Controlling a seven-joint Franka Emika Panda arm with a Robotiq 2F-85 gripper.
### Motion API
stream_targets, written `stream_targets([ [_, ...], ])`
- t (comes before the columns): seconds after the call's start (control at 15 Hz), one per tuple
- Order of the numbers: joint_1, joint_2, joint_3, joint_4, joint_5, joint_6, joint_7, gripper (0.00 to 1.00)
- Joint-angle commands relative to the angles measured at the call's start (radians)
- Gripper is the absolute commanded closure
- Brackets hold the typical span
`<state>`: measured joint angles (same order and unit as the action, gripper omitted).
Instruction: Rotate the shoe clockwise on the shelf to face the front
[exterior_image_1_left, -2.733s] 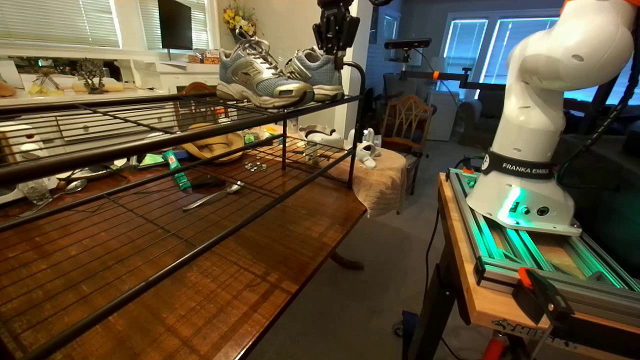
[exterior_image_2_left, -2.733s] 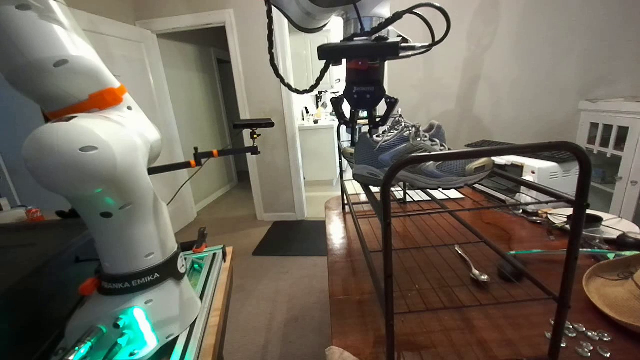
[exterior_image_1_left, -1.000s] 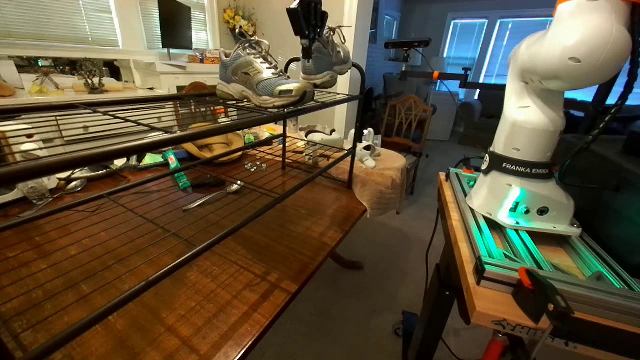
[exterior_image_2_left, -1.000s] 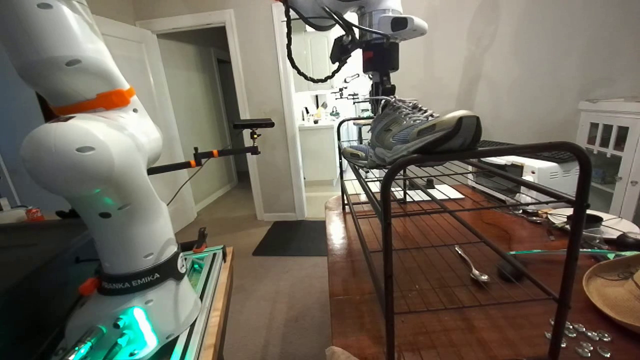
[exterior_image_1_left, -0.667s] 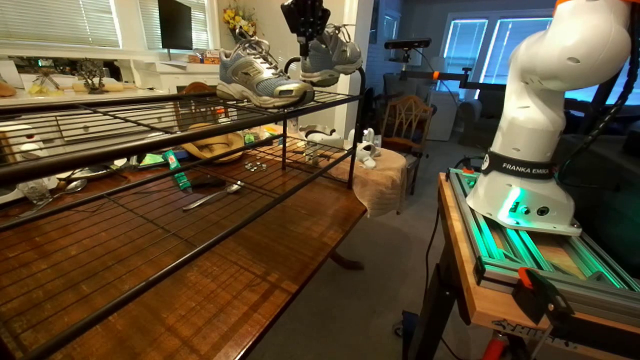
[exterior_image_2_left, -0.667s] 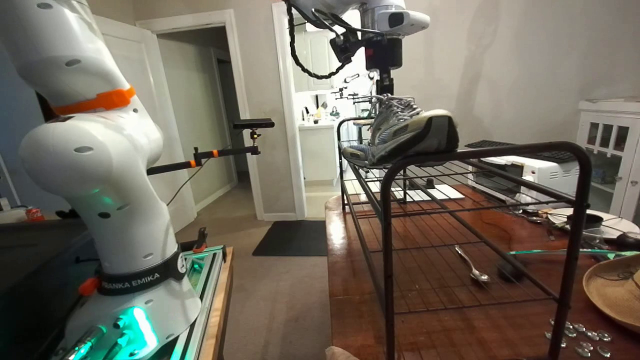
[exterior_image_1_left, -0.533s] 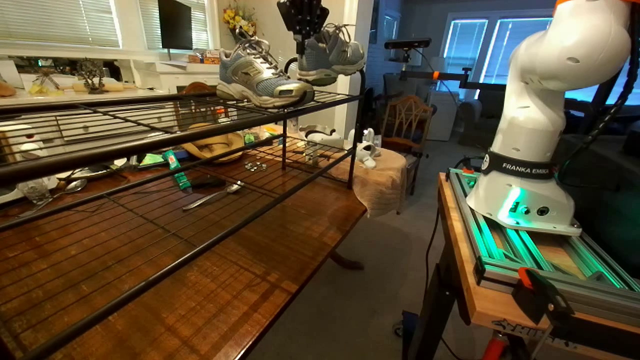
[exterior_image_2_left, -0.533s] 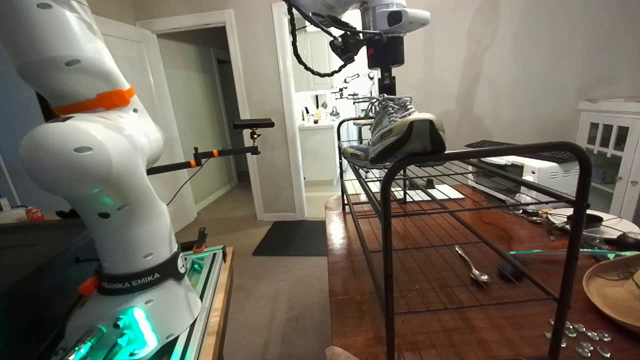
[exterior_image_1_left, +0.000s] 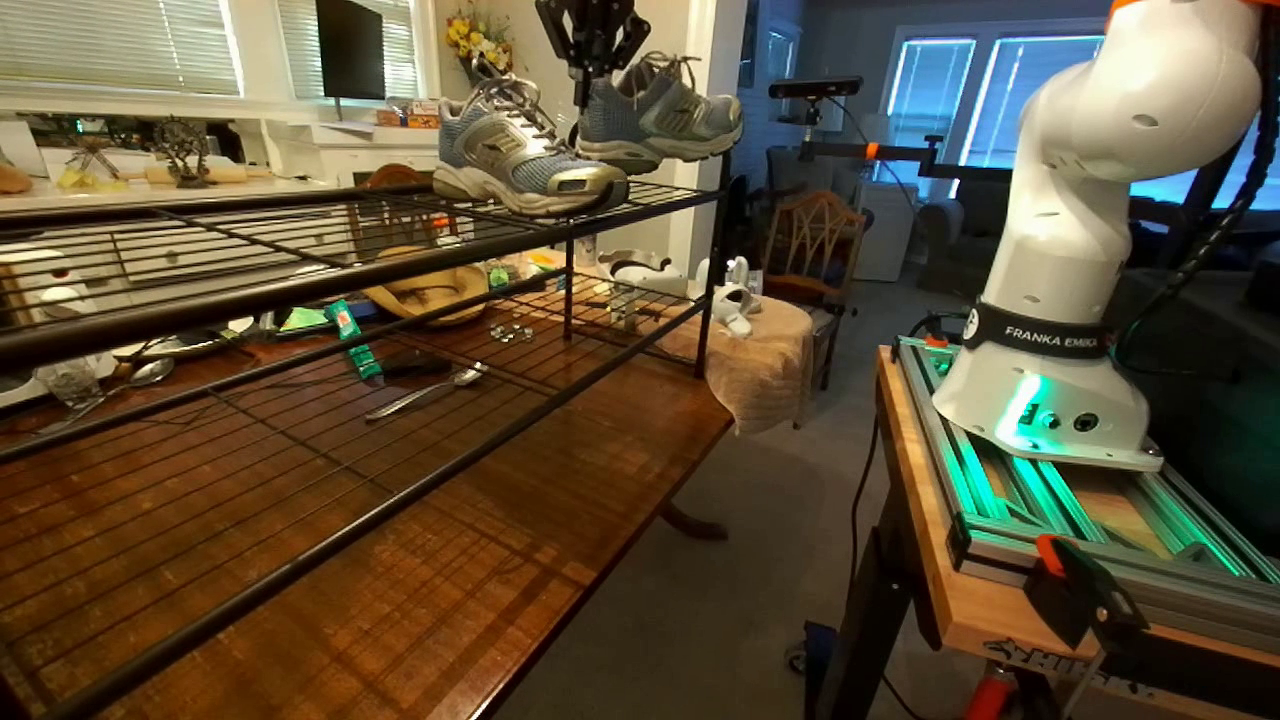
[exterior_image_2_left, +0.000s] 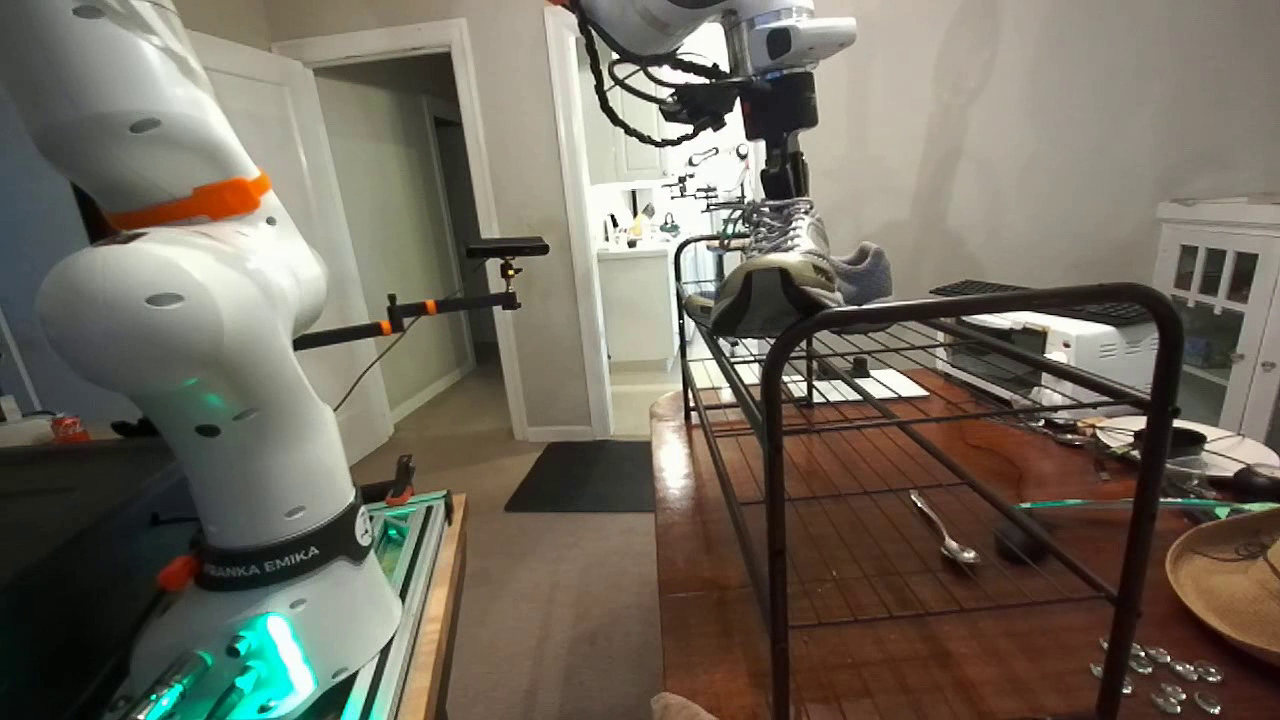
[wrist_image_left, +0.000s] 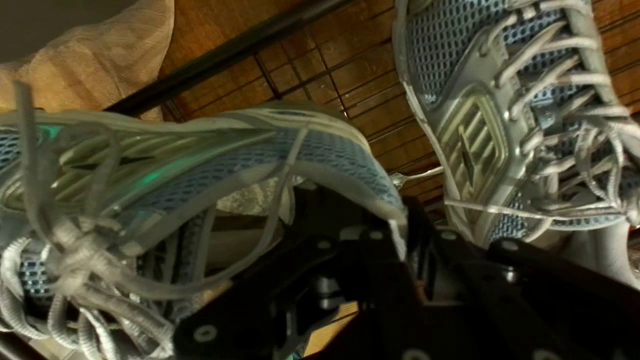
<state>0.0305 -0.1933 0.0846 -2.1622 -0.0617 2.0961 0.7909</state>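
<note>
Silver and blue, a running sneaker (wrist_image_left: 200, 150) spans nine o'clock in the wrist view, heel pinched by the gripper (wrist_image_left: 392, 225); its twin sneaker (wrist_image_left: 490, 115) fills two o'clock. In an exterior view, the pinched one is at twelve over the wire rack (exterior_image_1_left: 300, 283), toe towards three.

Exterior views share the shelf (exterior_image_1_left: 300, 288), facing roughly opposite ways.

In both exterior views the white arm (exterior_image_1_left: 1070, 230) stands tall, partly running out of frame. Its wrist (exterior_image_2_left: 818, 38) sits above the black gripper (exterior_image_1_left: 581, 92), which points down, fingers (wrist_image_left: 345, 215) drawn close together, as far as the dark wrist view shows.
</note>
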Motion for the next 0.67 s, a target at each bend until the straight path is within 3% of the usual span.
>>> stream_targets([
  [0.0,-0.012,-0.03,0.006,-0.054,0.02,0.038,0.057,0.97],
  [0.27,-0.017,-0.04,0.004,-0.083,0.031,0.079,0.099,0.97],
  [0.33,-0.02,-0.04,0.004,-0.088,0.026,0.089,0.107,0.9],
  [0.4,-0.022,-0.04,0.004,-0.092,0.022,0.097,0.112,0.62],
  [0.53,-0.023,-0.04,0.003,-0.096,0.025,0.101,0.106,0.61],
  [0.6,-0.025,-0.041,0.003,-0.097,0.023,0.101,0.1,0.55],
])
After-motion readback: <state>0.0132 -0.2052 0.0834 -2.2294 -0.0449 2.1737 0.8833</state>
